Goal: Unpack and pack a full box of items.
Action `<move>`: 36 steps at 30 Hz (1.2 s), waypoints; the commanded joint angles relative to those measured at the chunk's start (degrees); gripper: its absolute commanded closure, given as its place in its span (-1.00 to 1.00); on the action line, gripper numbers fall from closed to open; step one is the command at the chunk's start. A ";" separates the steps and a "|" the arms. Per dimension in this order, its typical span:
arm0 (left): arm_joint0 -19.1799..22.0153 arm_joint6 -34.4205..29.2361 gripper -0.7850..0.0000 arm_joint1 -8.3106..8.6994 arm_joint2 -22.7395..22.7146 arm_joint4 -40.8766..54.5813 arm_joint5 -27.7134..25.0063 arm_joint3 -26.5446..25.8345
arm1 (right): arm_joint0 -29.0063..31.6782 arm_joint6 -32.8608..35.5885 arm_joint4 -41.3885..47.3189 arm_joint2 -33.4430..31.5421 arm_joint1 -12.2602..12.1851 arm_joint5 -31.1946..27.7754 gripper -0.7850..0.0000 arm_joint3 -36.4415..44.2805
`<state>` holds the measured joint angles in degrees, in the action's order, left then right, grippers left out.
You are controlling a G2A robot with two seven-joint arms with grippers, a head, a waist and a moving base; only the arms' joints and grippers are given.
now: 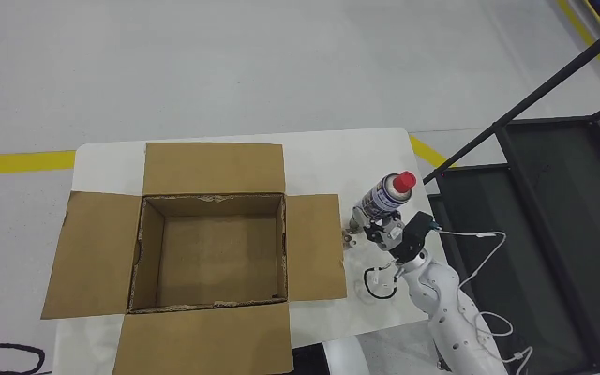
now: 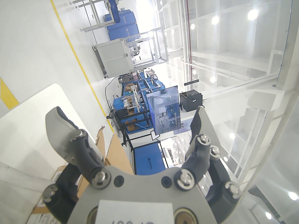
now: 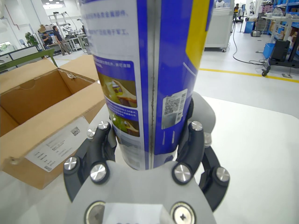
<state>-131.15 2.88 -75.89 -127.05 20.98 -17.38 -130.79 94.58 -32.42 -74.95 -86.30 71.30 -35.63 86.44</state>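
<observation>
My right gripper [image 3: 151,122] grips the can [image 1: 387,195] upright just beside the box [image 1: 216,258], which looks empty, so unpacking seems nearly done and repacking remains; my left gripper [image 2: 128,111] gapes wide, holding nothing.

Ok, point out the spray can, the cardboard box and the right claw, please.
spray can [image 1: 384,197], top view, on its labelled body.
cardboard box [image 1: 214,169], top view, on its far flap, folded out flat.
right claw [image 3: 151,122], right wrist view, midway between the fingertips clamping the spray can.
</observation>
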 commanded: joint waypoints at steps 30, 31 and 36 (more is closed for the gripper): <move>0.00 0.00 -1.00 0.00 0.00 0.00 0.00 0.00 | -5.81 6.22 0.18 8.02 0.81 9.35 1.00 -2.53; 0.00 0.00 -1.00 0.00 0.00 0.00 0.00 0.00 | -5.82 6.06 0.27 7.88 0.79 9.59 1.00 -2.70; 0.00 0.00 -1.00 0.00 0.00 0.00 0.00 0.00 | -5.43 4.21 1.20 6.50 0.74 12.70 1.00 -4.25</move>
<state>-131.15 2.88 -75.89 -127.05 20.98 -17.38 -130.79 88.98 -27.47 -74.14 -79.52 72.04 -23.45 82.65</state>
